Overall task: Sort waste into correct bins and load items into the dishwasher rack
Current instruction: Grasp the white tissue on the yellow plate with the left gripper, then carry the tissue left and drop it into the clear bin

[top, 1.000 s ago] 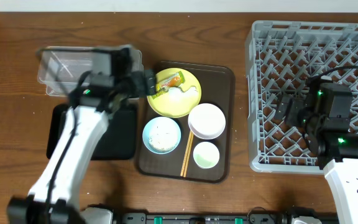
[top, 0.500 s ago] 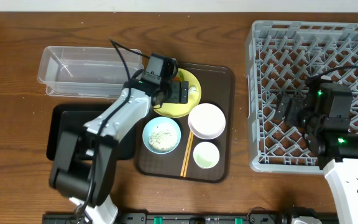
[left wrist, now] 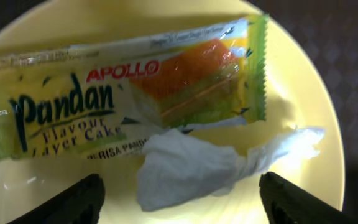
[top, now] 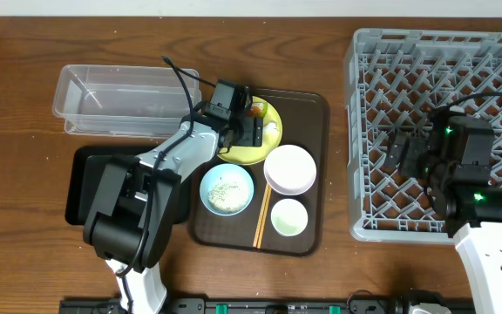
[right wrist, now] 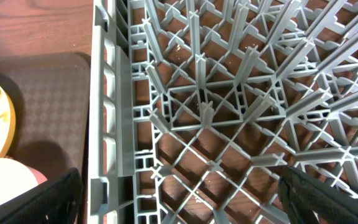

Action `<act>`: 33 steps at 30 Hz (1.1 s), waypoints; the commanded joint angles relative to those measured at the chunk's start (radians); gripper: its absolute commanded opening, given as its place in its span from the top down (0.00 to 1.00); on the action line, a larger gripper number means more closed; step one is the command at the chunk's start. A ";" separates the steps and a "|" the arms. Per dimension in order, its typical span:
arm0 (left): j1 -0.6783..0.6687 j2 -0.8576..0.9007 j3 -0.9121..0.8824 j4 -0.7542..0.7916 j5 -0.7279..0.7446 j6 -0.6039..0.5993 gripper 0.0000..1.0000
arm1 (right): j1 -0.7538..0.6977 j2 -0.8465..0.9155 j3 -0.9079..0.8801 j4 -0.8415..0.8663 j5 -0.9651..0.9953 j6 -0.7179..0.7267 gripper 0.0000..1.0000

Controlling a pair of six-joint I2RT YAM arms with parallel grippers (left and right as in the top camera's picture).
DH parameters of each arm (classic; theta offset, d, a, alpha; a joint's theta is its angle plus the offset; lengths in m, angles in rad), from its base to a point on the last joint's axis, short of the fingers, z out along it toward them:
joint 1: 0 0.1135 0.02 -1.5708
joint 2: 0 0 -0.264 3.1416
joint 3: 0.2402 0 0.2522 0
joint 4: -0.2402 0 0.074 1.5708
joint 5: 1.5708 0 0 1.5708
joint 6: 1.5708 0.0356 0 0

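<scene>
Left pincer (left wrist: pixel 188 199) has swung in over plate (left wrist: pixel 303 93). Jaws wide, narrowing astride white scrap (left wrist: pixel 191 168), nothing gripped yet. Waste pick begins.

Looks like robot lab test station: wooden table (top: pixel 16 262), left arm (top: pixel 177 153), right arm (top: pixel 473 201), dishwasher rack (top: pixel 443 44), serving tray (top: pixel 314 131).

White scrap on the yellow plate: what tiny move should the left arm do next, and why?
Probably lower a little and close the left fingers on the white scrap: they stand open either side of it, over the plate.
</scene>
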 commanded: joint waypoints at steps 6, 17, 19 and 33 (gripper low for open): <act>-0.001 0.011 0.014 0.021 -0.009 0.011 0.30 | 0.010 -0.004 0.021 -0.004 -0.004 -0.003 0.01; -0.001 0.014 0.014 0.074 -0.009 0.011 0.29 | 0.010 -0.004 0.021 -0.003 -0.004 -0.004 0.01; -0.001 0.020 0.013 0.069 -0.009 0.011 0.29 | 0.010 -0.004 0.021 -0.003 -0.004 -0.003 0.01; -0.003 0.010 0.012 0.035 -0.008 0.011 0.80 | 0.010 -0.004 0.021 -0.004 -0.004 -0.004 0.01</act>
